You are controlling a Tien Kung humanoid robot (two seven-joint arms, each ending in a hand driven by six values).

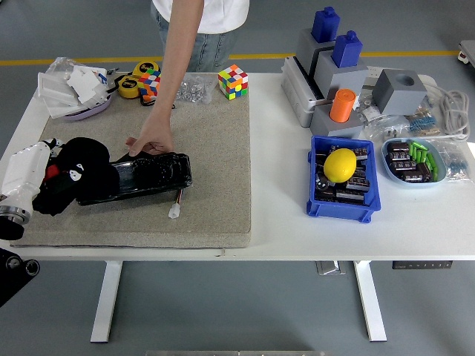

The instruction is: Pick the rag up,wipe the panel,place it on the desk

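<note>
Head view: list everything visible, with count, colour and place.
panel: 1, black, on mat
rag: 1, black, over panel's left end
mat: 1, beige, table's left half
puzzle cubes: 2, multicoloured, far edge
blue bin: 1, right of mat
yellow ball: 1, in the bin
orange cylinder: 1, on grey fixture
person's hand: 1, on panel's far edge
left hand: 1, white, in rag; fingers hidden
</note>
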